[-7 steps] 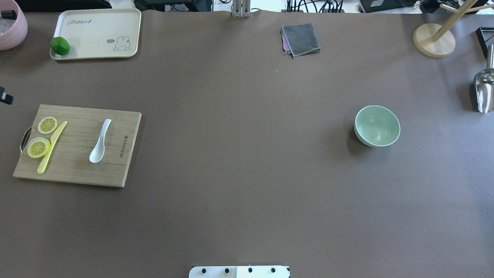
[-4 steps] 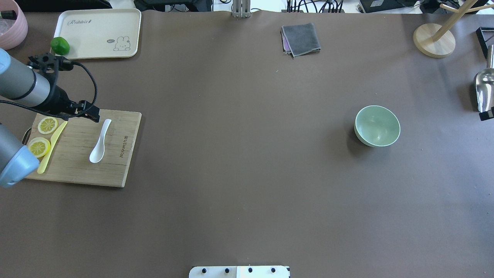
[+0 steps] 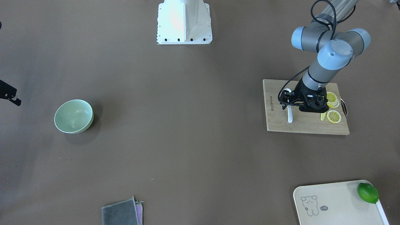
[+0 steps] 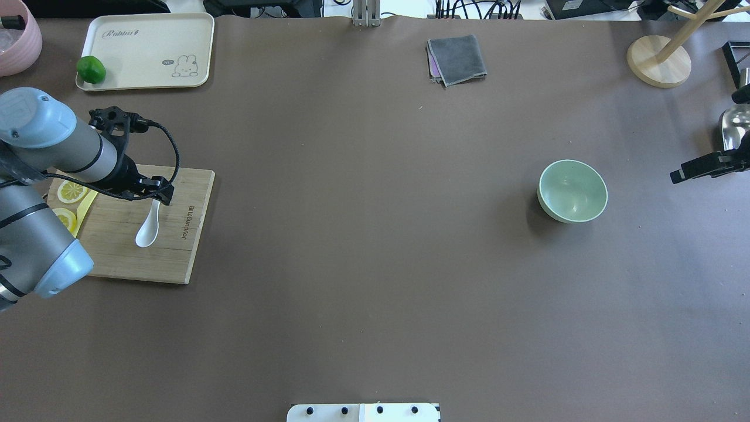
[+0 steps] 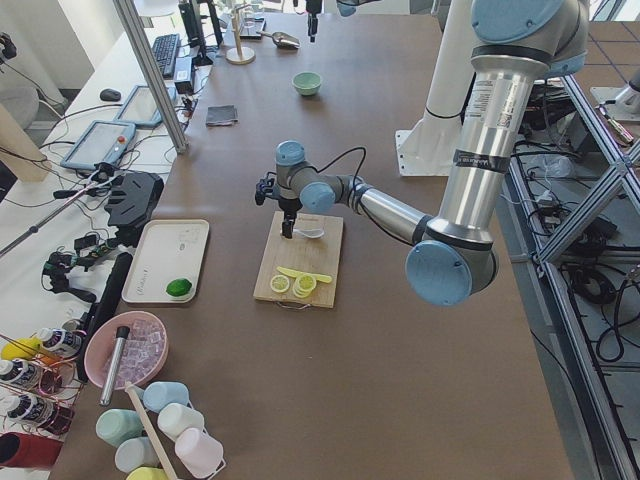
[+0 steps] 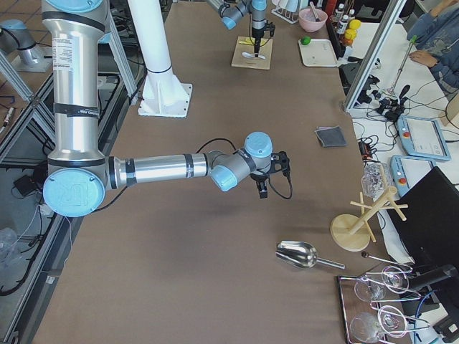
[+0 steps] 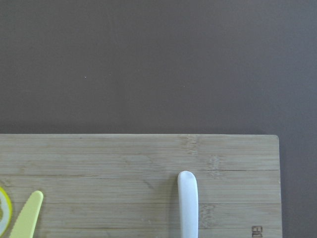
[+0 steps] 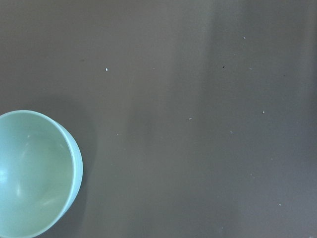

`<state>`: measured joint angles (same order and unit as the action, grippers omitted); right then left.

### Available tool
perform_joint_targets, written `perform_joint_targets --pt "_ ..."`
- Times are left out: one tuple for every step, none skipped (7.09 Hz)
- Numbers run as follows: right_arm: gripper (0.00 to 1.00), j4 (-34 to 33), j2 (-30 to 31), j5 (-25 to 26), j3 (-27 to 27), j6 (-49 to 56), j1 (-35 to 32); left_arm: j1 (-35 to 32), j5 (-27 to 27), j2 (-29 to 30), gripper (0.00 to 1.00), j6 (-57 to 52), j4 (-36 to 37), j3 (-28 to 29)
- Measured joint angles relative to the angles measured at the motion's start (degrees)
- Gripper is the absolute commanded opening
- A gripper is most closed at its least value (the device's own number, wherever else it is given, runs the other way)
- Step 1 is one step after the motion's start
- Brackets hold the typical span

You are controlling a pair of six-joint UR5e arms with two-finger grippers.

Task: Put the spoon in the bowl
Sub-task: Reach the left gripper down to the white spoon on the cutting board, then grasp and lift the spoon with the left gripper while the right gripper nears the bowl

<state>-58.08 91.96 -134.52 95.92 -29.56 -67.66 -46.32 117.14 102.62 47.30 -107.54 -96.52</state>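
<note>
Directly beneath the left hand (image 4: 164, 197) lies the small white ceramic soup spoon (image 4: 149, 227). Its handle end is under the fingertips and its scoop points back towards the robot, flat on the rectangular bamboo cutting board (image 4: 123, 258). How far that hand is open, and whether it touches the spoon, cannot be told. Brand lettering runs along the board's edge beside the hand, too small to read. Beyond the hand, a cream plastic tray (image 4: 146, 55) reads "Rabbit". The round mint-green bowl (image 4: 572, 191) sits on the brown worktop (image 4: 375, 264), far from the left hand and near the right hand (image 4: 679, 174), whose opening cannot be told either.
</note>
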Motion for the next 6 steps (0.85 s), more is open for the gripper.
perform_joint_targets --pt "0.96 -0.03 -0.32 0.14 -0.17 -0.49 0.52 0.71 -0.39 0.03 0.21 -0.02 -0.16 0.45" --pt "0.94 -0.09 -0.57 0.17 -0.32 -0.87 0.8 1.05 -0.78 0.03 0.0 -0.05 -0.44 0.76" --pt "0.93 -0.25 -0.84 0.16 -0.44 -1.05 0.92 1.17 -0.94 0.06 0.0 -0.07 -0.57 0.82" --pt "0.92 -0.47 -1.57 0.12 -0.73 -1.67 1.12 1.2 -0.93 0.16 0.0 -0.14 -0.62 0.69" --pt "0.92 -0.52 -2.89 0.13 -1.57 -3.65 1.77 1.22 -0.67 0.35 0.0 -0.12 -0.64 0.06" --pt "0.92 -0.36 -4.47 0.42 -2.86 -6.25 2.89 1.23 -0.36 0.57 0.0 0.08 -0.52 -1.51"
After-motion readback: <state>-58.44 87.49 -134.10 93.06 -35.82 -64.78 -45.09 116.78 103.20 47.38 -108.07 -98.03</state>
